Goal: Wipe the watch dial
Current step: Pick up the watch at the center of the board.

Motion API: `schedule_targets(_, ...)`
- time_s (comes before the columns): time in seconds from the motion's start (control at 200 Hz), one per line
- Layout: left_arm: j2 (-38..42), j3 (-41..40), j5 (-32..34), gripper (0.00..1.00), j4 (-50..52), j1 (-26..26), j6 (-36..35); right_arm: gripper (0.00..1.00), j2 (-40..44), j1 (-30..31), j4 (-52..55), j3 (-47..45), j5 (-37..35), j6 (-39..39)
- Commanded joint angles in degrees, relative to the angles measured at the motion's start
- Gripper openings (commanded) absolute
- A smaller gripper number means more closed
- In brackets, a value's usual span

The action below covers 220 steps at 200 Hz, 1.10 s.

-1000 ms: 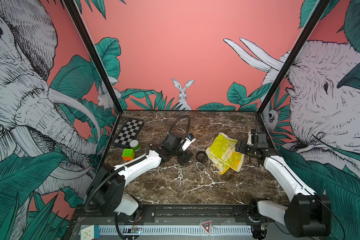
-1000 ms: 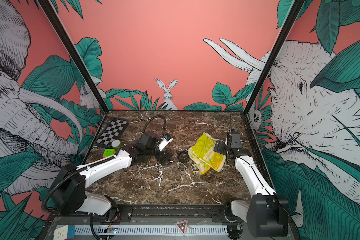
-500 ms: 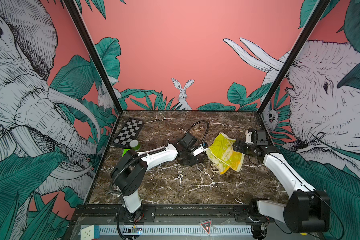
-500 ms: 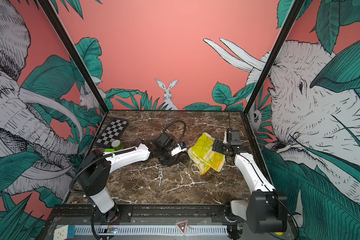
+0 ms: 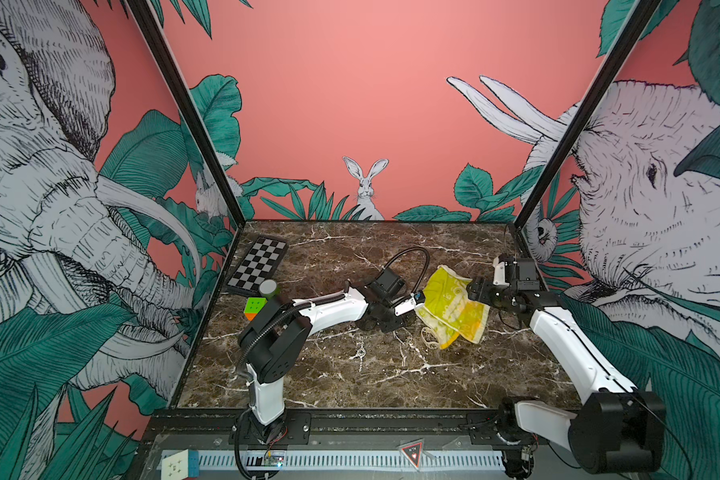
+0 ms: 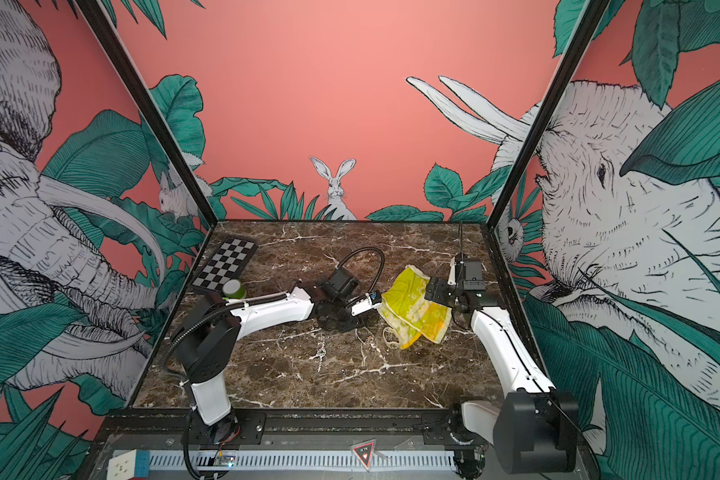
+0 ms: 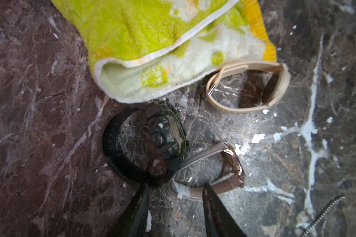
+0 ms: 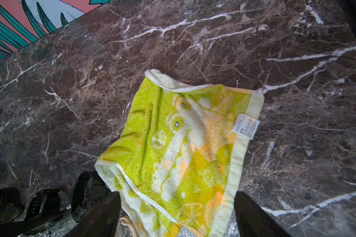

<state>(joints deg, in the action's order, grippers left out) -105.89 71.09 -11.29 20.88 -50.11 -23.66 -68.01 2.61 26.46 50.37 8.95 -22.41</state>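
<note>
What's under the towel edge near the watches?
The beige watch strap only lies against the towel hem; the black watch just reaches it. Anything beneath is covered.

A black-and-white checkered game board (image 5: 258, 266) lies flat at the far left corner of the brown marble surface (image 5: 350, 374). Touching its near edge stands a small green cylinder with a grey top (image 5: 269, 289). Just in front of it sits a multicoloured puzzle cube (image 5: 254, 307), green face up. Another puzzle cube, white-faced (image 5: 179, 464), rests on the front rail.
</note>
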Motion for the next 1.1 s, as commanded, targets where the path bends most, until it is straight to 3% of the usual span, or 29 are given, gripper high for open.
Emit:
schedule_targets(0.0,-0.18,0.98,1.05,0.45,-1.03,-0.32,-1.6,0.85,1.12,0.0,0.0,0.42,0.72,-0.52)
schedule_targets(0.34,-2.82,0.98,4.2,0.41,-4.72,-0.34,-2.0,0.85,1.68,0.01,-0.09,-0.4,0.21,-0.55)
schedule_targets(1.095,-7.02,4.31,4.31,0.33,-4.55,-0.35,-3.2,0.85,2.04,-0.01,0.43,-0.33,0.49,-0.7)
